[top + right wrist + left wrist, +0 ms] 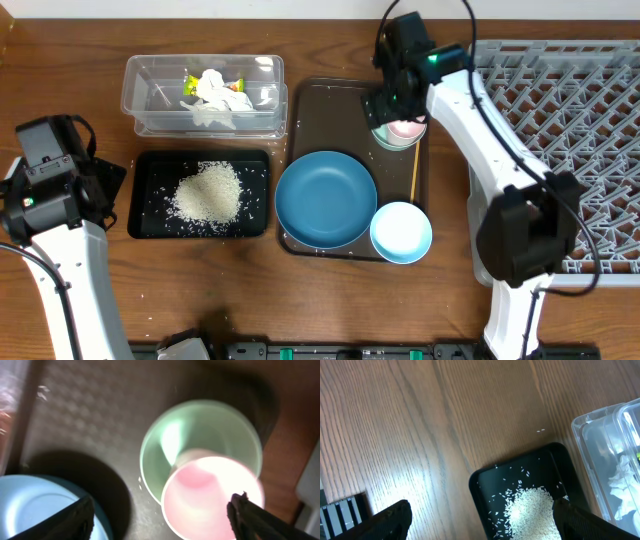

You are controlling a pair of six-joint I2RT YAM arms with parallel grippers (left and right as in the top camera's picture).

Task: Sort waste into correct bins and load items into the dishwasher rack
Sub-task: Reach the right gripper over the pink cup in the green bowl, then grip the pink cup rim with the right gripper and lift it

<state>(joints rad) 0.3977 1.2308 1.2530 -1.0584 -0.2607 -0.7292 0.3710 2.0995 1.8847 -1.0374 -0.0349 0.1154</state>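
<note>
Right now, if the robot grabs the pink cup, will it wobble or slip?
Probably light: the pink cup looks like thin plastic with light glowing through. Its smooth, shiny wall may slip. It seems to sit tilted in the mint-green bowl, so a nudge from the right pincer could tip it or drag the bowl.

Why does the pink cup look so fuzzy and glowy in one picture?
Right wrist view: the camera sits very close, so the pink cup and mint-green bowl blur, and light washes the cup pale. Left wrist view: a bright sheen on the table. Overhead view: sharp and evenly lit.
</note>
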